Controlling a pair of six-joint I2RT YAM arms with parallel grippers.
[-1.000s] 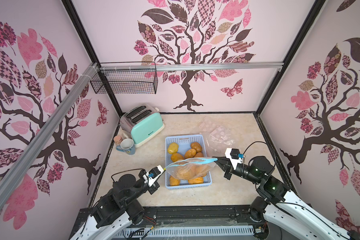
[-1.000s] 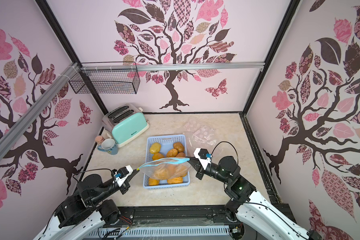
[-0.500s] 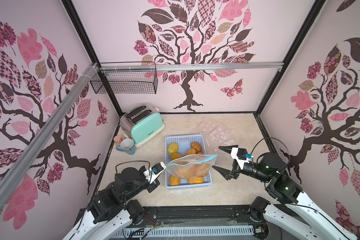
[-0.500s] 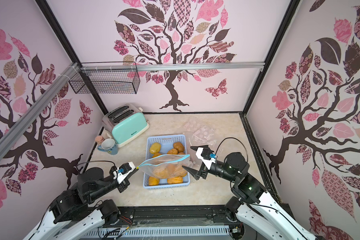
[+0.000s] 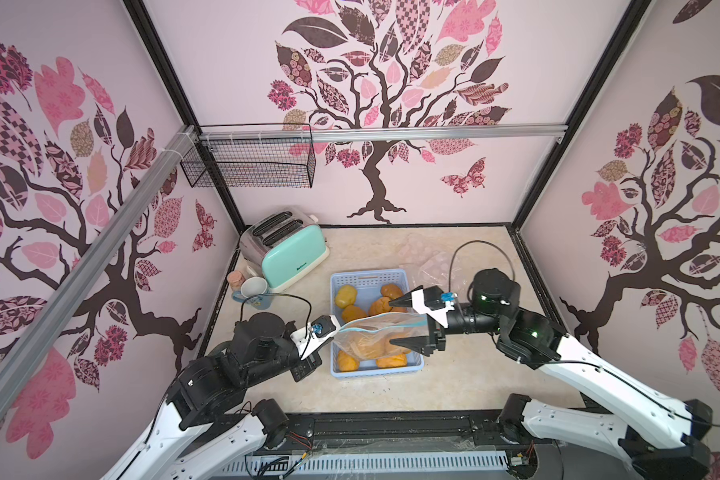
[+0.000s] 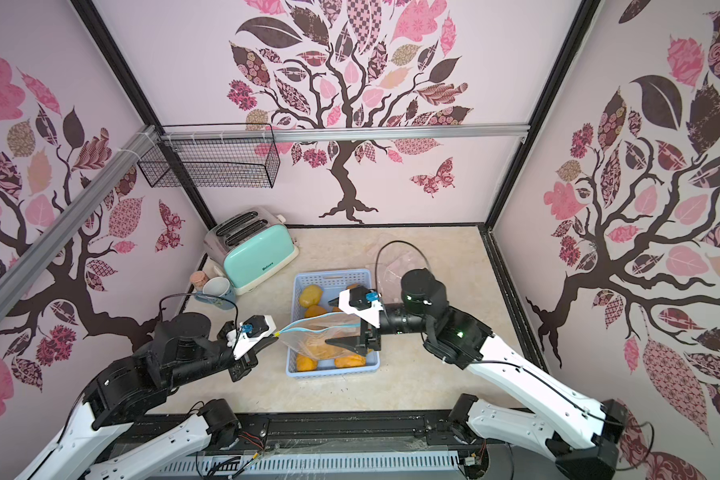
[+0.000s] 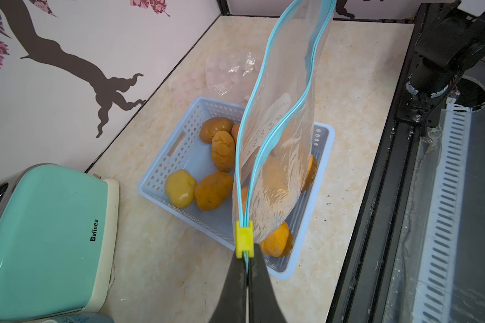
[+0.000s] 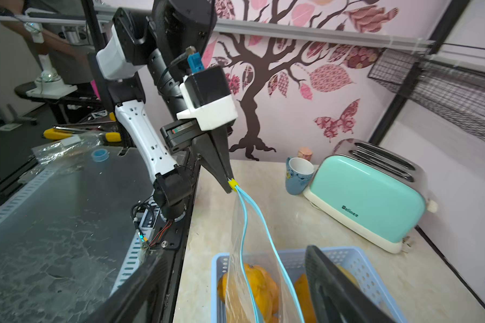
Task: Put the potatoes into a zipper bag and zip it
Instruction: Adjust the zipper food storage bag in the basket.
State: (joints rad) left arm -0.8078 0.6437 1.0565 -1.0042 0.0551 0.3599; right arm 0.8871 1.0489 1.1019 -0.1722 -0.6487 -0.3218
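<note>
Zipper bag (image 7: 280, 156), one: thin clear film with a blue zip track and a yellow slider (image 7: 244, 239). Mouth unzipped and gaping along most of its length. Hung over the basket (image 5: 375, 374), lower part drooping down to basket level. Judged light, limp and slippery, easily creased. Best taken at the stiffer zip track, close to an end, not by the bare film. Left tool (image 7: 247, 253): clamped shut on the track end just behind the slider. Right tool (image 5: 391, 323): jaws spread wide to either side of the bag's opposite end, gripping nothing. Potatoes (image 7: 213, 190): oval, wrinkled, orange to tan, plus one paler yellow potato (image 7: 179, 188). Judged firm, heavy relative to the film, and prone to rolling. Best pinched across the narrow middle, one at a time. Location: all within or above the blue perforated basket, mid worktop (image 5: 454, 374). Several seen only through the film, so not possible to tell whether any already inside the bag. Count: at least eight made out, more perhaps hidden behind the bag, total not settled. Basket: one. Also on the worktop: one mint toaster (image 5: 294, 255); one mug (image 5: 253, 291) just beside it; a heap of spare clear bags (image 5: 425, 257) beyond the basket, number not countable. On the back wall: one wire rack (image 5: 250, 166).
</note>
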